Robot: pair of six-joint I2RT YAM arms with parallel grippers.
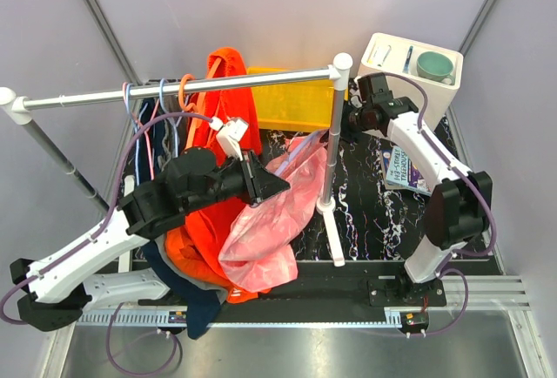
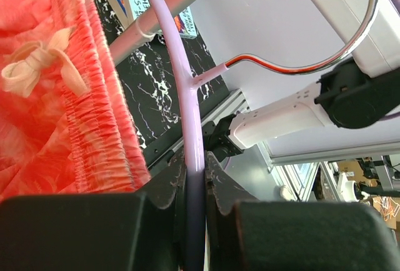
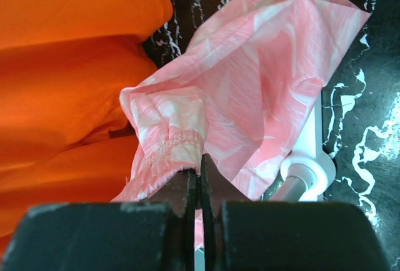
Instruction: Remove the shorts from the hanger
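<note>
The light pink shorts (image 1: 277, 212) hang in a loose bundle from a lilac hanger (image 2: 187, 83) in front of the rack. My left gripper (image 1: 275, 185) is shut on that hanger's bar, seen between the jaws in the left wrist view (image 2: 195, 180). My right gripper (image 3: 200, 171) is shut on the gathered waistband of the pink shorts (image 3: 269, 77); in the top view it sits by the rack post (image 1: 341, 125). The bright orange garment hangs behind, the pink shorts' pale drawstring bow (image 2: 37, 71) showing in the left wrist view.
A clothes rack's rail (image 1: 174, 91) and white post (image 1: 331, 160) cross the scene, with several hangers (image 1: 152, 104) at the left. A yellow bin (image 1: 291, 104), a white box with a teal bowl (image 1: 433, 66), a book (image 1: 402, 169) and dark blue cloth (image 1: 198, 307) lie around.
</note>
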